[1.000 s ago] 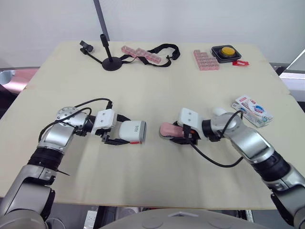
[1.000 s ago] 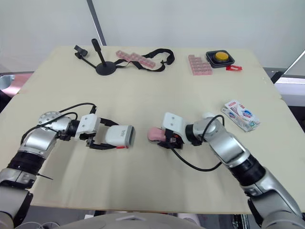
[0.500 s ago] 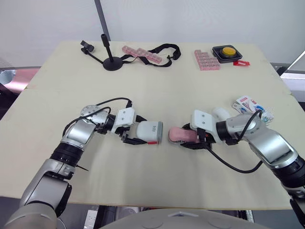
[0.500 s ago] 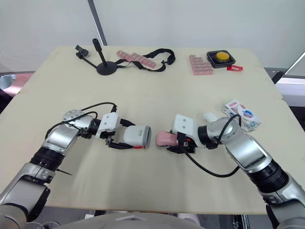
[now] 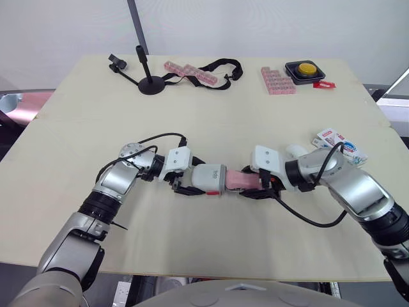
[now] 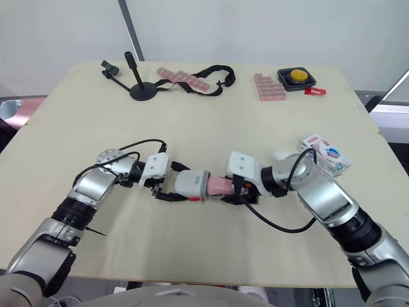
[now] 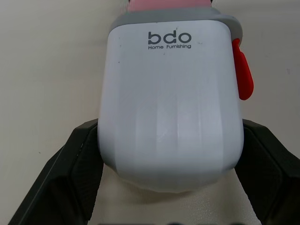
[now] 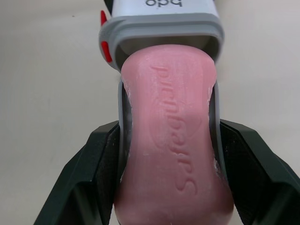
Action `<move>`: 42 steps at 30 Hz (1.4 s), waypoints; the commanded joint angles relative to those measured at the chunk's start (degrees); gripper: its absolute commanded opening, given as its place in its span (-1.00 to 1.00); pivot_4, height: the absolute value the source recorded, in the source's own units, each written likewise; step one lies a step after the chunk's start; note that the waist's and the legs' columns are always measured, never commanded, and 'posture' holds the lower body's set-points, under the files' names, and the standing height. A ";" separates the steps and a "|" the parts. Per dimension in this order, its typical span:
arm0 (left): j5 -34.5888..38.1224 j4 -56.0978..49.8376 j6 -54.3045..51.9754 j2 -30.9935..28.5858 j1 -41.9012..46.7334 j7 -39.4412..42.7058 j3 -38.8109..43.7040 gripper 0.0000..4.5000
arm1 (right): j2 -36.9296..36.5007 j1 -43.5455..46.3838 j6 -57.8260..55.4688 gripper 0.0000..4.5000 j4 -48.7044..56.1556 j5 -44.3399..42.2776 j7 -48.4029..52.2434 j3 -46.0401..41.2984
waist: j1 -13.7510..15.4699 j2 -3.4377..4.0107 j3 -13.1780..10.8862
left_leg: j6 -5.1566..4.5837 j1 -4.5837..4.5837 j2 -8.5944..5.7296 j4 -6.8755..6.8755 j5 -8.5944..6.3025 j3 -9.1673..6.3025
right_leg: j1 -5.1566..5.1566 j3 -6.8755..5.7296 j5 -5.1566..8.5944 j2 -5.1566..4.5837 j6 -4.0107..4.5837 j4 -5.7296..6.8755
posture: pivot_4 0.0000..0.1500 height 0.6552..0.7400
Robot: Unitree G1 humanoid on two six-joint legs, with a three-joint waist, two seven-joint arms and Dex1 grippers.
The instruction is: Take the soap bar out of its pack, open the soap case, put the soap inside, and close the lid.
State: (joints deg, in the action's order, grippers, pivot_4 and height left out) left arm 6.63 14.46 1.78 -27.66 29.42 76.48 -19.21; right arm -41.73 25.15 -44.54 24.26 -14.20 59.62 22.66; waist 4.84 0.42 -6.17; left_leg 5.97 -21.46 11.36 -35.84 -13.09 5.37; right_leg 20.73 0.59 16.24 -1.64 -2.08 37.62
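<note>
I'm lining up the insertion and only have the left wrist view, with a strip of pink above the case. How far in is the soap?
Observer: Barely. In the right wrist view, the tip of the soap sits at the grey mouth of the case, and most of the bar is outside.
Operator: What's holding it?
Observer: The right gripper is shut on the sides of the grey tray the bar lies in and faces the case head on.
Operator: Where's the pack?
Observer: The pack lies on the table beside the right forearm, away from the case.
</note>
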 commanded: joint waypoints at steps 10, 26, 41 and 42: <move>0.62 -4.56 -2.67 2.54 0.76 -1.90 -0.07 0.53 | 1.87 3.85 -0.83 0.15 1.45 1.44 -2.03 2.50 | -0.03 0.00 0.00 | 0.00 -0.01 0.00 -0.01 0.00 0.00 | 0.00 0.02 0.00 0.00 0.00 0.01 | 1.00 1.00; 0.55 -4.25 -3.74 3.55 0.99 -3.53 -0.18 0.53 | -0.31 3.77 -3.72 0.99 5.04 -0.55 -0.80 0.62 | 0.05 0.00 0.00 | 0.00 0.00 0.00 -0.01 0.00 0.00 | 0.00 0.04 0.00 0.01 0.00 0.02 | 1.00 1.00; -0.42 -3.35 -2.61 2.77 0.95 -1.60 -1.84 0.53 | -4.03 -1.04 -0.88 0.99 4.00 -0.92 -1.68 -3.05 | 0.53 0.00 0.00 | 0.00 -0.03 -0.01 -0.01 0.00 0.02 | -0.02 0.11 0.00 0.02 0.00 0.01 | 1.00 1.00; -0.47 -3.36 -2.72 2.63 0.94 -1.47 -1.97 0.53 | -3.82 -1.05 -0.85 0.99 3.86 -0.90 -1.93 -3.14 | 0.53 0.00 0.00 | 0.00 -0.03 -0.01 -0.01 0.00 0.02 | -0.02 0.11 0.00 0.01 0.00 0.01 | 1.00 1.00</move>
State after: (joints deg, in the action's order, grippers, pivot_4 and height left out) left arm 5.98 12.28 -1.81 -24.45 29.56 74.69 -21.56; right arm -45.62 24.17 -46.29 27.70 -15.00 58.22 21.04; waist 5.37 0.42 -6.17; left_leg 5.97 -21.49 11.35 -35.85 -13.09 5.39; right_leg 20.71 0.71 16.24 -1.63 -2.08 37.64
